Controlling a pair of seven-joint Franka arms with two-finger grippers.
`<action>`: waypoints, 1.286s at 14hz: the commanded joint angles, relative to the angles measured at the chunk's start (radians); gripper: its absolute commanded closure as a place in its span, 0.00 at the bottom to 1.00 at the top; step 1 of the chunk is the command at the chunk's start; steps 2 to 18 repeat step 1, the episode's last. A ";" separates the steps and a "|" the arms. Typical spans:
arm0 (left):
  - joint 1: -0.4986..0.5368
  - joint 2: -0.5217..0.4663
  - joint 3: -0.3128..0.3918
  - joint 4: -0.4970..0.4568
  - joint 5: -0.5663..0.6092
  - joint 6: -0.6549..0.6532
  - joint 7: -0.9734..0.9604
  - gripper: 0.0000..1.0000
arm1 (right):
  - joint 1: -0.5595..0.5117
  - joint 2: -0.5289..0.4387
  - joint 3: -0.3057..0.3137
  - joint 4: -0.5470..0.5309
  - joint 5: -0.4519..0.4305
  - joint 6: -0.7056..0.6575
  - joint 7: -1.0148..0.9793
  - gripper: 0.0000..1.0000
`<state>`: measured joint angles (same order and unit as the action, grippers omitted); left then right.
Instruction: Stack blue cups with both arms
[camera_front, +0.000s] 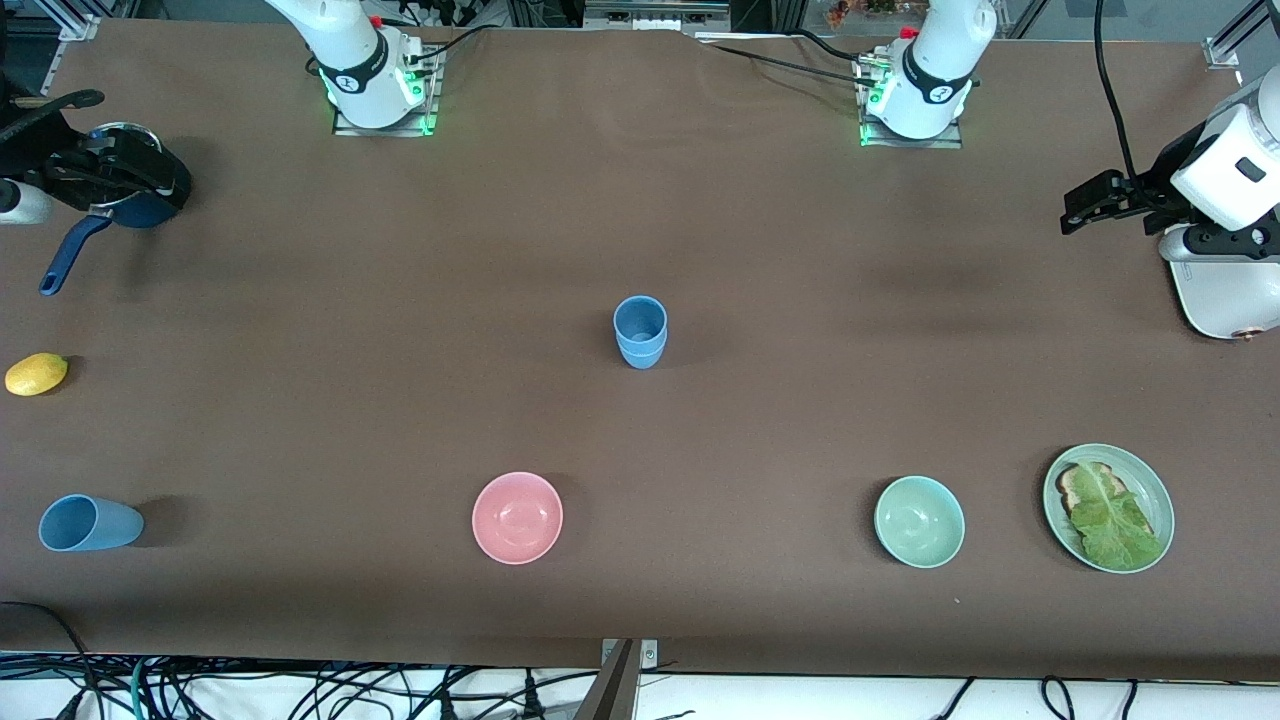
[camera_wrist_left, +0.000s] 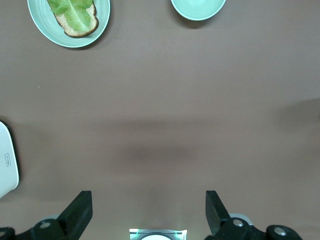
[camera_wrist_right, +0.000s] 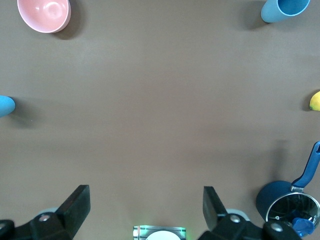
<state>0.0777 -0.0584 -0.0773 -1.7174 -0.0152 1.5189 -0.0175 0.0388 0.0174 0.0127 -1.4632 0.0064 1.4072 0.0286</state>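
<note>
Two blue cups (camera_front: 640, 332) are seen nested upright at the table's middle; a third cup (camera_front: 89, 523) lies tipped near the right arm's end. The left gripper (camera_wrist_left: 148, 212) and right gripper (camera_wrist_right: 146, 207) (each spread, holding nothing) are raised over bare tabletop.

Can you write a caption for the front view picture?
Two stacked blue cups mid-table, a third blue cup lying sideways.

The toaster (camera_front: 1228, 285) runs off the front view's edge, partly hidden by the left arm (camera_front: 1225, 160). The right end effector (camera_front: 85, 170) covers part of the navy pot (camera_front: 140, 195). How many cups make the stacked blue cups (camera_front: 640, 332) is unclear.
</note>
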 joint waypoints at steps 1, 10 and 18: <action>0.007 0.011 -0.001 0.025 -0.011 -0.022 0.014 0.00 | -0.013 -0.010 0.010 -0.011 0.017 0.007 -0.006 0.00; 0.007 0.011 -0.001 0.025 -0.011 -0.022 0.014 0.00 | -0.013 -0.010 0.010 -0.011 0.017 0.007 -0.006 0.00; 0.007 0.011 -0.001 0.025 -0.011 -0.022 0.014 0.00 | -0.013 -0.010 0.010 -0.011 0.017 0.007 -0.006 0.00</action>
